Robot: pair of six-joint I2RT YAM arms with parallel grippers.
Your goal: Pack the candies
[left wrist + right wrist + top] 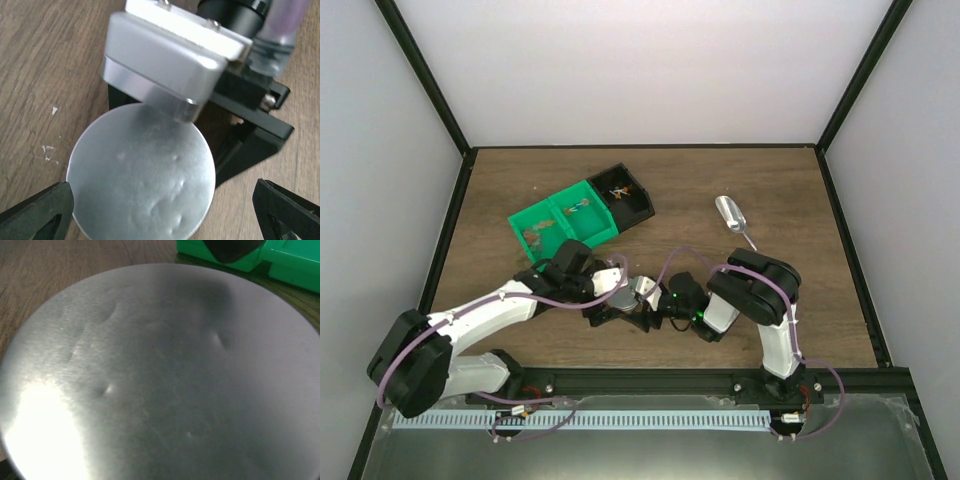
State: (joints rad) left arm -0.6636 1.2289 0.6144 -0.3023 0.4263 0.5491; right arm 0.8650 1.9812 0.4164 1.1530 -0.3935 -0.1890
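Passing the lid: you have the round grey lid (142, 170) between both arms, just above the bench (800, 200); this is probably a handover.
Left jaws: your left gripper (162, 194) stands wide open, with its fingers (35, 212) flanking the lid and gripping nothing.
Right jaws: your right gripper (655, 303) seems clamped across the lid's width, though its tips are hidden.
Doing it well: centre the lid between the left jaws, close squarely on its rim, and free the right side only once that hold is firm.
Candies: the candies (618, 190) lie well apart from the lid, in the black bin (642, 208) and the green tray (598, 236).
Top view only: the scoop (728, 213), both bins and both arms.
Left wrist only: the gap beside each finger.
Both wrist views: small dents in the lid's face.
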